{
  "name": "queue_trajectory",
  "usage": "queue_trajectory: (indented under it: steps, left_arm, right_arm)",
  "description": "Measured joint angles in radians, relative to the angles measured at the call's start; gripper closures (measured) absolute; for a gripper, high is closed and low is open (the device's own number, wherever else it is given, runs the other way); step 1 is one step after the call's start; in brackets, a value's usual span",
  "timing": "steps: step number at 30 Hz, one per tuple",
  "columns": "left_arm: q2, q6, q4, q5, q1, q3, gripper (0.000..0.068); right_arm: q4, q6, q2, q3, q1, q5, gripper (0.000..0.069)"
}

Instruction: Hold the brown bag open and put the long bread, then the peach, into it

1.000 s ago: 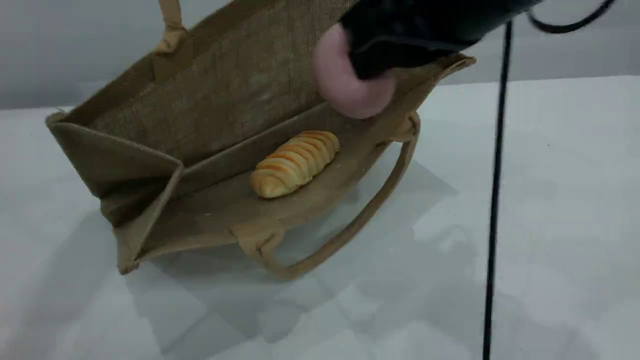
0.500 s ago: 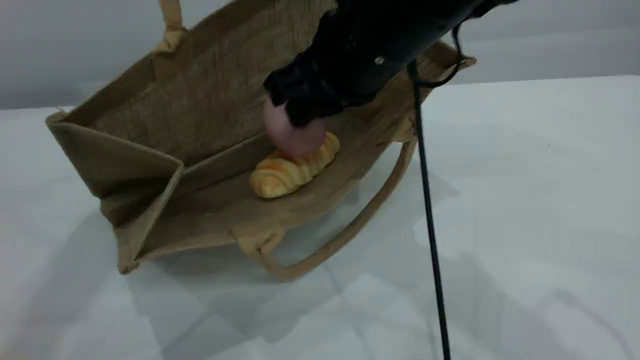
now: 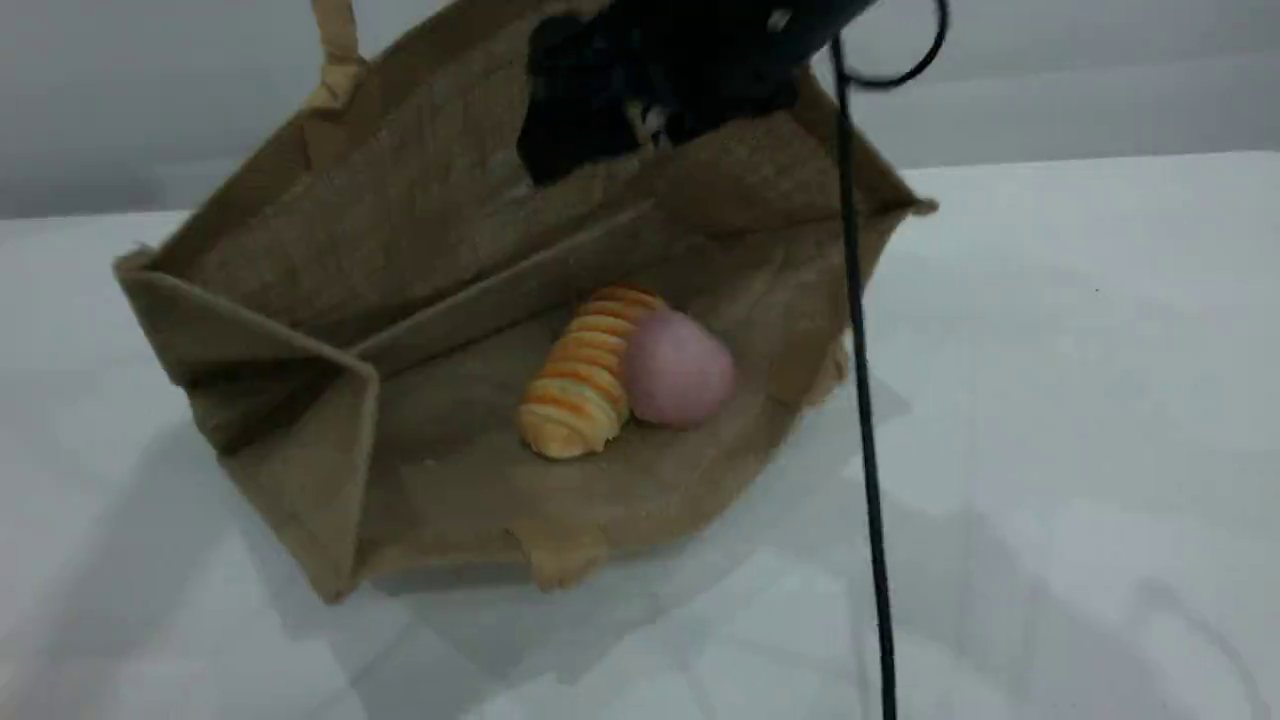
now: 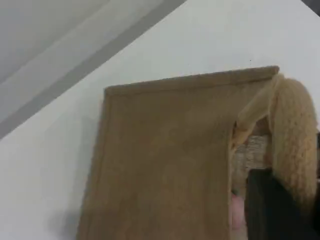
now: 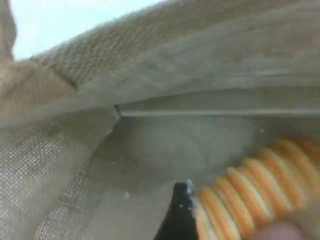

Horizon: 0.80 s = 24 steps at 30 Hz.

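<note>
The brown bag (image 3: 450, 230) lies tilted on the table with its mouth wide open toward me. Inside, the long bread (image 3: 580, 385) rests on the lower wall with the peach (image 3: 678, 370) touching its right side. My right gripper (image 3: 630, 120) hovers above them at the bag's upper rim, open and empty; its wrist view shows one dark fingertip (image 5: 177, 215) close over the long bread (image 5: 250, 195). The bag's upper beige handle (image 3: 335, 40) runs taut out of the top edge. In the left wrist view this handle (image 4: 295, 140) sits against my left gripper's dark finger (image 4: 267, 207), which is shut on it.
A black cable (image 3: 865, 400) hangs from the right arm straight down past the bag's right end. The white table (image 3: 1080, 400) spreads to the right and front of the bag. A grey wall stands behind.
The right gripper carried the peach down into the bag, let it go beside the bread and rose. The bag shifted and spread wider; the bread turned.
</note>
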Motion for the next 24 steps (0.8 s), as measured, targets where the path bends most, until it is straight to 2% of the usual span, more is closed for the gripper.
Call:
queue_trajectory:
  steps: [7, 12, 17, 20, 24]
  left_arm:
    - [0.000, 0.001, 0.000, 0.000, 0.000, 0.000, 0.0598]
    - [0.000, 0.001, 0.000, 0.000, 0.000, 0.000, 0.0598]
    - [0.000, 0.002, 0.000, 0.000, 0.000, 0.000, 0.0594]
    - [0.000, 0.034, -0.004, -0.002, 0.000, 0.000, 0.0536]
    - [-0.001, 0.078, -0.009, -0.008, 0.000, -0.001, 0.0346]
  right_arm:
    - [-0.067, 0.038, -0.134, 0.000, -0.169, 0.163, 0.0113]
    - [-0.144, 0.083, -0.226, 0.001, -0.327, 0.207, 0.0113]
    - [-0.148, 0.112, -0.265, -0.006, -0.480, 0.252, 0.0113]
    - [-0.149, 0.112, -0.265, -0.006, -0.547, 0.266, 0.0113]
    - [-0.148, 0.112, -0.272, -0.006, -0.589, 0.264, 0.0113]
